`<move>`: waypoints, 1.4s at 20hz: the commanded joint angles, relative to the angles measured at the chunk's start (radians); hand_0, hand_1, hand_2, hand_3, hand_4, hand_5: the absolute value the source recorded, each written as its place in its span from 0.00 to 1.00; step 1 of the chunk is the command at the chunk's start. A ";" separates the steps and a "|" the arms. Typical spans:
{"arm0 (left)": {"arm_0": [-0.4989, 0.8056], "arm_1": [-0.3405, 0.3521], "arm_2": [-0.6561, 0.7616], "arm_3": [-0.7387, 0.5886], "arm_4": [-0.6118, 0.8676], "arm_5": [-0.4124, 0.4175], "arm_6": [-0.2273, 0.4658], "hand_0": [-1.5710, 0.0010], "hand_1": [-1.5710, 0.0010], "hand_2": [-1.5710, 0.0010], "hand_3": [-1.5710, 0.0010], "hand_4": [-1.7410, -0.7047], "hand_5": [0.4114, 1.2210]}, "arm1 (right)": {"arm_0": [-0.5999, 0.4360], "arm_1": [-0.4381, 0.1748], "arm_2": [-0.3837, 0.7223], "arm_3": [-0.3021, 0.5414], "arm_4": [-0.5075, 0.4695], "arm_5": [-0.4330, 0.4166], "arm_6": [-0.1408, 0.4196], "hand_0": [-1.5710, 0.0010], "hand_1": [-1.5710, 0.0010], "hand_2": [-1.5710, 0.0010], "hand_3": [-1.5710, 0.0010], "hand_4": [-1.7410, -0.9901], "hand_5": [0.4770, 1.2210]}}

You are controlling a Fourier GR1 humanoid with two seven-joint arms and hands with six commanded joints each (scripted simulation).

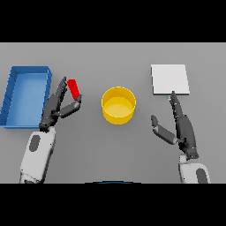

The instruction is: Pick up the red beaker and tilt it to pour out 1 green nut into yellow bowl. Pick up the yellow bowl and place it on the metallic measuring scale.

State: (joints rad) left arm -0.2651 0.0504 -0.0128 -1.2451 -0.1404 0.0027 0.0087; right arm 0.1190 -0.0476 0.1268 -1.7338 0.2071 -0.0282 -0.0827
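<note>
Yellow bowl (118, 106) taken as landmark, upright at table (110, 145) centre. Red beaker (73, 88) seen left of bowl, standing on table between open thumb and fingers of left hand (59, 106); no grip yet. Right hand (178, 123) held right of bowl, fingers straight and spread, nothing held. White scale (170, 79) lies up-right of bowl, blue bin (13, 95) far left. Nut not visible. Risks judged: beaker slipped from thin pinch; nut spilled short of bowl if tilted before beaker is carried over rim; more than one nut poured if tipped steeply.
</note>
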 commanded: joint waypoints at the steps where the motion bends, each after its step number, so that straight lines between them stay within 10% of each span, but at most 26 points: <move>1: -0.020 0.000 0.011 0.030 0.005 -0.001 -0.006 1.00 1.00 1.00 1.00 0.38 0.38 | -0.007 0.000 -0.002 0.011 -0.001 0.002 0.006 1.00 1.00 1.00 1.00 0.54 0.28; 17: -0.268 -0.003 0.086 0.358 0.010 0.002 -0.141 1.00 1.00 0.98 1.00 0.34 0.42 | -0.002 -0.003 -0.010 -0.001 -0.009 0.000 -0.004 1.00 1.00 1.00 1.00 0.59 0.28; 23: -0.297 -0.039 0.092 0.396 -0.026 0.099 -0.134 0.36 0.35 0.35 0.35 0.29 0.78 | -0.008 -0.004 -0.011 0.010 -0.005 -0.002 0.005 1.00 1.00 1.00 1.00 0.61 0.28; 28: -0.302 -0.065 0.104 0.400 -0.035 0.123 -0.177 0.12 0.12 0.11 0.12 0.18 0.89 | -0.016 0.000 -0.009 0.017 -0.008 0.003 0.002 1.00 1.00 1.00 1.00 0.58 0.28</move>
State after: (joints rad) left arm -0.5668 -0.0144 0.0910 -0.8454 -0.1723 0.1241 -0.1710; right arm 0.1029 -0.0478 0.1180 -1.7164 0.1993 -0.0258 -0.0816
